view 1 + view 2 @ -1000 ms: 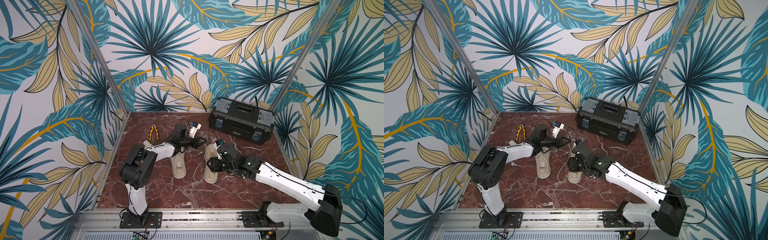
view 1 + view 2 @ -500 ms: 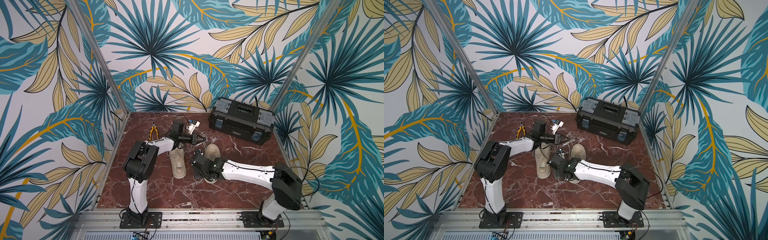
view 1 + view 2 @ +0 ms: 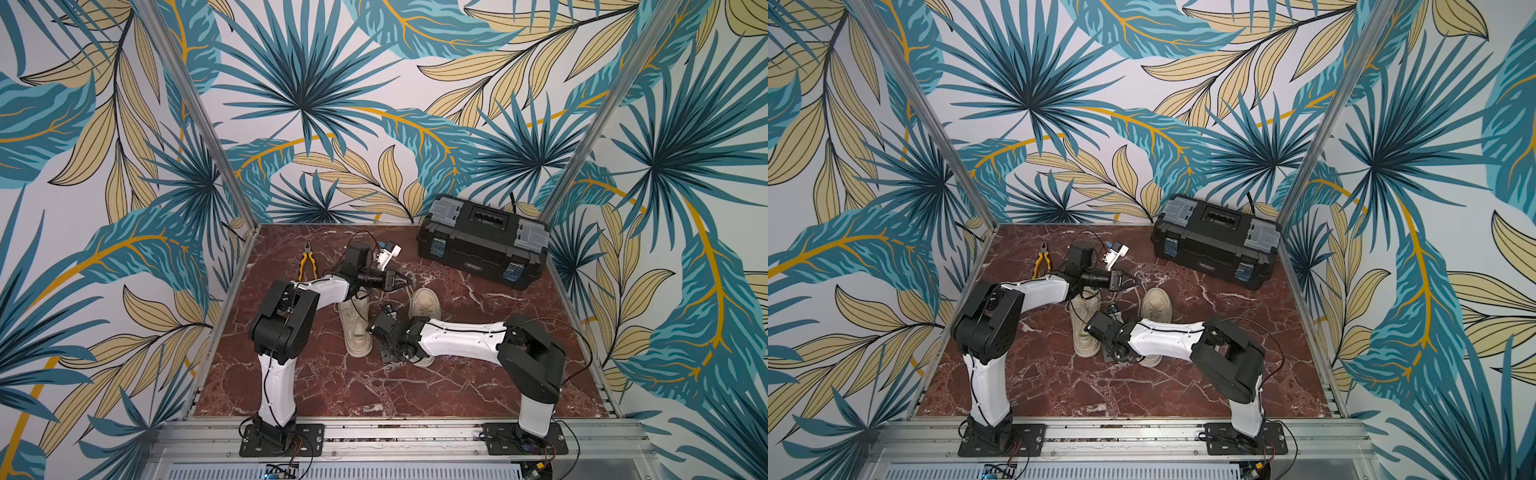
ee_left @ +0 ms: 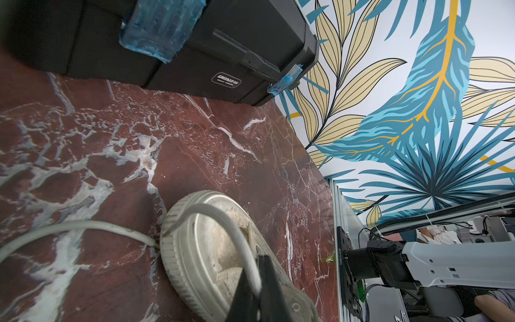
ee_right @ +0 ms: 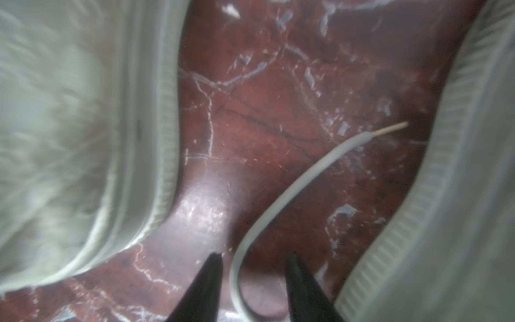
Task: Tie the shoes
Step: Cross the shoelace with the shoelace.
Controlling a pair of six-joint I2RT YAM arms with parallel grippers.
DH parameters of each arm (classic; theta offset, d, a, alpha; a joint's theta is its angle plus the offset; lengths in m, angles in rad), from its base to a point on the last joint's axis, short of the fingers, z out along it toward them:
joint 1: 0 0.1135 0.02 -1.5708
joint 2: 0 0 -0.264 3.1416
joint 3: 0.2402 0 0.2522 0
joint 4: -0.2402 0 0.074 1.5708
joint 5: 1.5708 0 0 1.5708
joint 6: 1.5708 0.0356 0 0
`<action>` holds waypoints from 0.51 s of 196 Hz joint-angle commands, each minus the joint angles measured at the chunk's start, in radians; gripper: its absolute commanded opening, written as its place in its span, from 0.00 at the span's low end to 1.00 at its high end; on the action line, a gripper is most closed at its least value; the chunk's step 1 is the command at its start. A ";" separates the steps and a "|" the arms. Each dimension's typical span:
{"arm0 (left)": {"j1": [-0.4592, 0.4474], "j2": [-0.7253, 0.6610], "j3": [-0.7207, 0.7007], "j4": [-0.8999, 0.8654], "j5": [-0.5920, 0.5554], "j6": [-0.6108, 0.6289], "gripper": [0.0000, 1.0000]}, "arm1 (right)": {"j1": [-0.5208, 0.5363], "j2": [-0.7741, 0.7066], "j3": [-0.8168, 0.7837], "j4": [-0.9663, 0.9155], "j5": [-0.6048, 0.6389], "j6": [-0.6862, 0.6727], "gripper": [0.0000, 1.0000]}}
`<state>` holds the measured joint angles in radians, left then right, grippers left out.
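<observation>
Two beige shoes lie side by side on the red marble floor: the left shoe (image 3: pixel 355 328) (image 3: pixel 1086 332) and the right shoe (image 3: pixel 424 303) (image 3: pixel 1156 303), partly under my right arm. My left gripper (image 3: pixel 405 279) (image 4: pixel 259 278) hovers by the right shoe's toe end, shut on a pale lace (image 4: pixel 223 214) that loops over the shoe. My right gripper (image 3: pixel 384 353) (image 5: pixel 253 259) points down at the floor between the shoes, open. A loose lace end (image 5: pixel 292 184) runs between its fingertips without being pinched. Ridged soles (image 5: pixel 164 111) flank it on both sides.
A black toolbox (image 3: pixel 482 243) (image 4: pixel 195 41) stands at the back right. Yellow-handled pliers (image 3: pixel 307 266) lie at the back left. Patterned walls close three sides, and an aluminium rail (image 3: pixel 374 432) with both arm bases runs along the front.
My right gripper has swung left from above the right shoe and come down between the two shoes, its elbow folding back. My left gripper stayed about in place, still holding the lace.
</observation>
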<state>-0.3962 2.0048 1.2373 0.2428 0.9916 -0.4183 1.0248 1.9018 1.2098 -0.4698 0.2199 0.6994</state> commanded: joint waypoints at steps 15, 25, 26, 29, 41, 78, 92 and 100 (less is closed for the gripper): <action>0.003 0.000 0.017 0.020 0.015 0.013 0.00 | 0.005 0.068 0.020 -0.029 -0.023 -0.008 0.36; 0.002 -0.004 0.011 0.026 0.016 0.012 0.00 | 0.004 0.079 0.023 -0.029 -0.022 -0.009 0.31; 0.002 -0.004 0.010 0.026 0.016 0.012 0.00 | 0.004 0.080 0.023 -0.029 -0.022 -0.009 0.30; 0.002 -0.004 0.007 0.028 0.016 0.012 0.00 | 0.004 0.081 0.023 -0.029 -0.021 -0.009 0.28; 0.002 -0.006 -0.002 0.042 0.022 0.013 0.00 | 0.000 0.080 0.019 -0.031 -0.011 -0.007 0.18; 0.002 -0.021 -0.039 0.118 0.042 -0.013 0.00 | -0.042 -0.084 -0.036 -0.007 0.031 -0.050 0.00; 0.001 -0.028 -0.056 0.151 0.046 -0.024 0.00 | -0.056 -0.187 -0.061 0.028 0.022 -0.112 0.00; -0.001 -0.035 -0.067 0.169 0.049 -0.029 0.00 | -0.066 -0.243 -0.072 0.037 0.006 -0.139 0.00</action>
<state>-0.3965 2.0037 1.2140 0.3214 1.0126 -0.4316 0.9836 1.8305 1.1687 -0.4660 0.2268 0.6521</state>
